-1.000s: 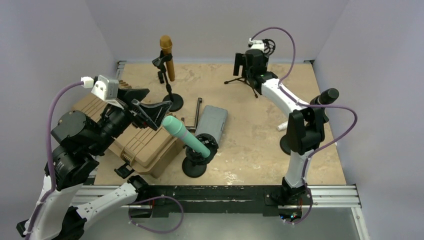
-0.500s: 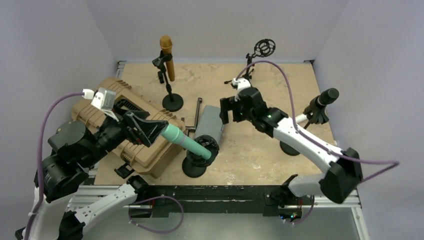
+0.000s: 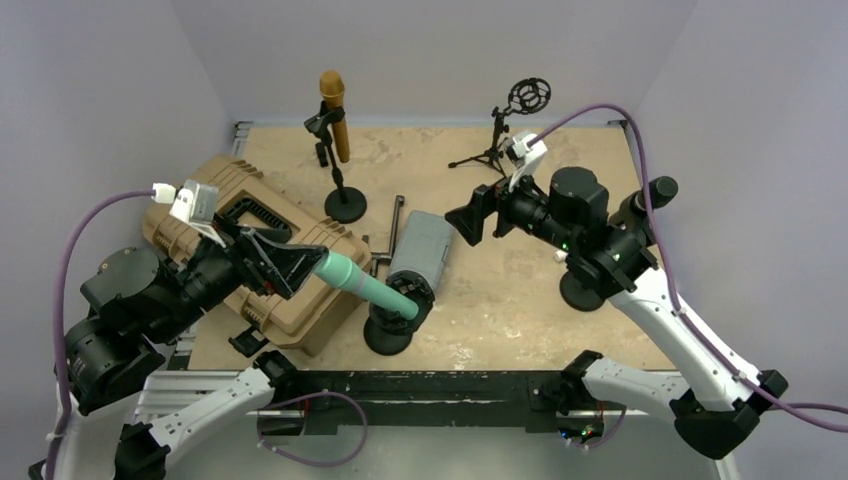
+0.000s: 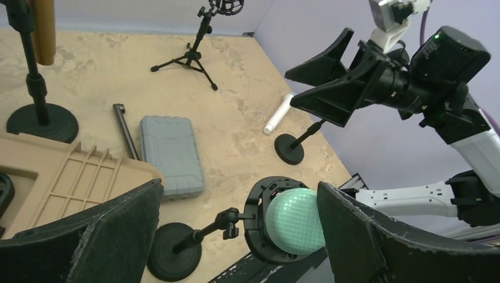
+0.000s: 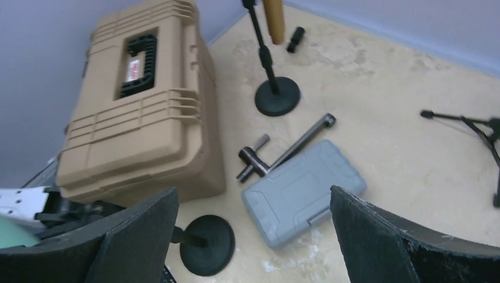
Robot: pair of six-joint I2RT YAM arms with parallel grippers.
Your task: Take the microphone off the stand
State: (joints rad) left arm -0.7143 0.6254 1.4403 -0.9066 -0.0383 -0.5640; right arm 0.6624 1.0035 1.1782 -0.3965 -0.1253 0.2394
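A teal microphone (image 3: 365,285) lies tilted in the black ring clip (image 3: 412,295) of a short stand with a round base (image 3: 388,335) at the front middle. My left gripper (image 3: 312,268) is open, with its jaws on either side of the microphone's upper end. In the left wrist view the meshed head (image 4: 293,221) sits close to the right finger (image 4: 365,236), and the left finger (image 4: 106,236) stands well apart. My right gripper (image 3: 470,222) is open and empty, hovering above the grey case (image 5: 303,191) and facing left. The stand's base also shows in the right wrist view (image 5: 206,236).
A tan hard case (image 3: 270,270) lies at the left under my left arm. A gold microphone (image 3: 333,115) on a stand is at the back. A tripod shock mount (image 3: 515,110), a black microphone (image 3: 655,190) on a stand at the right, a white cylinder (image 4: 277,115) and a black T-tool (image 3: 397,215) are nearby.
My left gripper moved down along the teal microphone, its jaws now around the head. My right arm swung from the back tripod toward the middle, above the grey case.
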